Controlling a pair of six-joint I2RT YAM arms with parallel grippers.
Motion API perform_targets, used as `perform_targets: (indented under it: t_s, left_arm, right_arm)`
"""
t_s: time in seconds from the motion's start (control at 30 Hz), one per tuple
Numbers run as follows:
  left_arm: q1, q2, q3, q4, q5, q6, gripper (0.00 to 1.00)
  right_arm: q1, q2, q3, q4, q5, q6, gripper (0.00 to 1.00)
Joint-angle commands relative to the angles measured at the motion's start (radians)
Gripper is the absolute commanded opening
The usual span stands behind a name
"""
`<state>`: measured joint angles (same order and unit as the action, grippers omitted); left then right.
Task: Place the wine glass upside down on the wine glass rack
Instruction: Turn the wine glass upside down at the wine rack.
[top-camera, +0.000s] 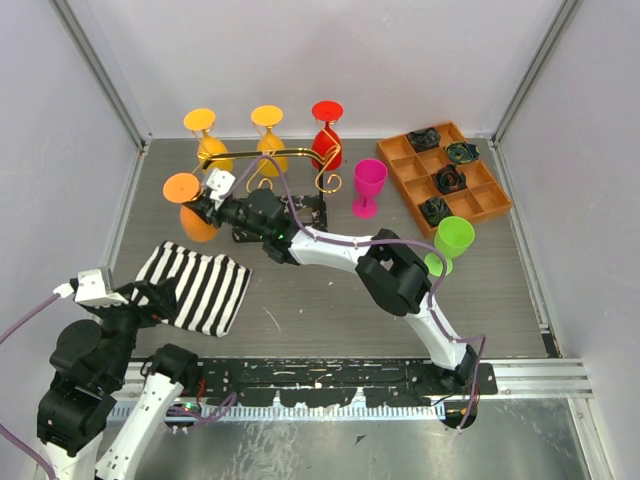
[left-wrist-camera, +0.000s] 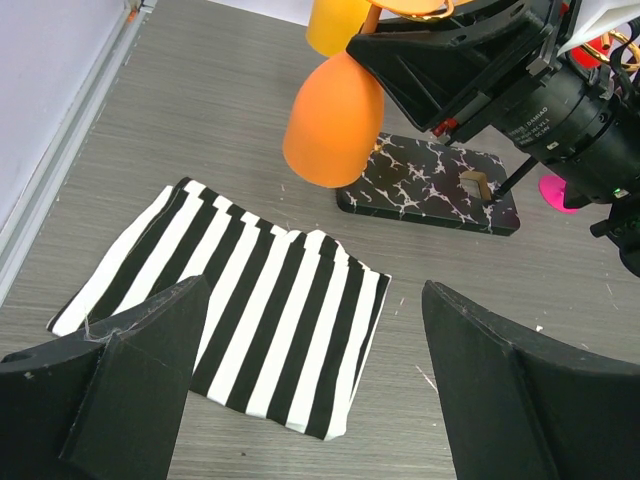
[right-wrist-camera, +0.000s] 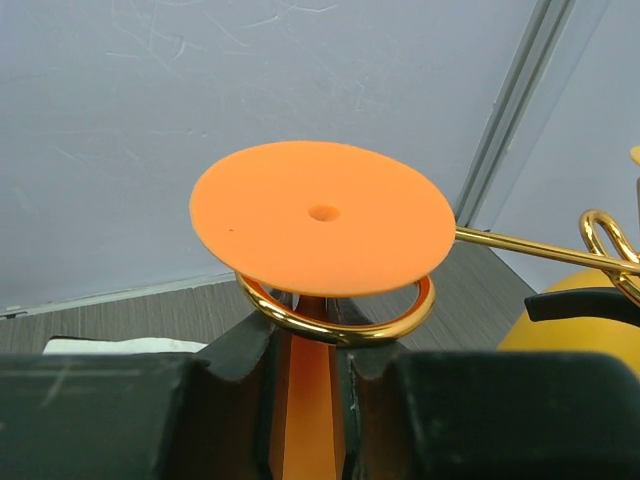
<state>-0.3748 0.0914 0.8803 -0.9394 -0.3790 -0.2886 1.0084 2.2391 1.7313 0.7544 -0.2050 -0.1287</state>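
The orange wine glass (top-camera: 190, 205) hangs upside down, bowl (left-wrist-camera: 335, 125) low and round foot (right-wrist-camera: 322, 215) on top. Its foot rests over a gold ring hook (right-wrist-camera: 340, 322) at the left end of the wine glass rack (top-camera: 265, 153), whose marbled base (left-wrist-camera: 430, 185) lies on the table. My right gripper (top-camera: 212, 200) reaches in from the right, and its fingers (right-wrist-camera: 312, 345) are shut on the orange stem just under the ring. My left gripper (left-wrist-camera: 315, 290) hovers open above the near left of the table, holding nothing.
Two yellow glasses (top-camera: 205, 135) and a red one (top-camera: 326, 130) hang upside down on the rack. A magenta glass (top-camera: 369, 185) and a green glass (top-camera: 450, 240) stand upright to the right. An orange compartment tray (top-camera: 492, 205) sits far right. A striped cloth (top-camera: 195, 285) lies near left.
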Motion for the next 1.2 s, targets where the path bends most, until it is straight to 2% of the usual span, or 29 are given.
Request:
perform_targets:
  t_s: [0.0,0.2,0.6,1.17]
  left_arm:
    - [0.007,-0.007,-0.016,0.034,0.005,0.012,0.94]
    - [0.008,-0.006,-0.015,0.034,0.006,0.012,0.94]
    - [0.010,-0.004,-0.016,0.036,0.005,0.012,0.94]
    - [0.010,-0.004,-0.018,0.036,0.006,0.012,0.94]
  right_arm:
    - [0.005,-0.052,-0.015,0.081,-0.030,0.002,0.06]
    - [0.005,-0.084,-0.066,0.145,-0.018,0.034,0.01]
    - [0.007,-0.137,-0.139,0.190,0.001,0.040,0.01]
    - [0.006,-0.174,-0.207,0.269,0.120,0.077,0.00]
